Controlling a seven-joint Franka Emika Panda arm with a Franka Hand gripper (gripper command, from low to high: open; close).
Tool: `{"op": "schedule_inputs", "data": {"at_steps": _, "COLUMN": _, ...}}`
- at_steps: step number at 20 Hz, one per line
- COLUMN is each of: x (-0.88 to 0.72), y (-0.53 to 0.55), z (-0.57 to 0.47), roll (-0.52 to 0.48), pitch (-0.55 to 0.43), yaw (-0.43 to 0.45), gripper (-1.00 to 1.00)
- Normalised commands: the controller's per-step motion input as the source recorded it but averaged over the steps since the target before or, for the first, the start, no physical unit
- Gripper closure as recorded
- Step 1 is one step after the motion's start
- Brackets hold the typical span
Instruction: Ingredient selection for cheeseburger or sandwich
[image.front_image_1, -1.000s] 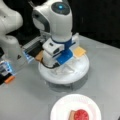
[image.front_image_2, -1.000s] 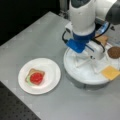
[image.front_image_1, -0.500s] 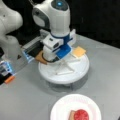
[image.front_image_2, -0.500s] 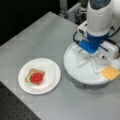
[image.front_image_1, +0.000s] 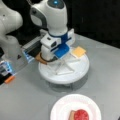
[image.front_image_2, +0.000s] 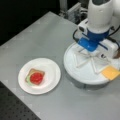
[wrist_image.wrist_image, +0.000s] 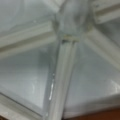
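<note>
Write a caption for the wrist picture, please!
Close-up of the white tray's dividers meeting at its hub; no gripper showing.

A rounded, glossy white arm (image.front_image_1: 51, 15) is seen in both front views, built of bulbous segments joined by dark grey bands at the seams. A small blue light is shown on top of the uppermost joint. Below the white wrist, a bright blue bracket (image.front_image_1: 61, 48) is fitted, flanked by boxy white housings with dark recesses. A black cable (image.front_image_2: 75, 35) is looped beside the wrist. The tool (image.front_image_1: 56, 56) is largely hidden beneath these parts.
</note>
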Motion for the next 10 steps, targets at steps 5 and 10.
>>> {"op": "schedule_inputs", "data": {"at_steps": 5, "x": -0.06, "y": -0.13, "z": -0.12, "roll": 0.083, "pitch": -0.211, "yaw": 0.026, "gripper": -1.00}}
{"op": "schedule_inputs", "data": {"at_steps": 10, "x": -0.02, "y": 0.01, "z": -0.19, "roll": 0.089, "pitch": -0.212, "yaw": 0.043, "gripper": -1.00}}
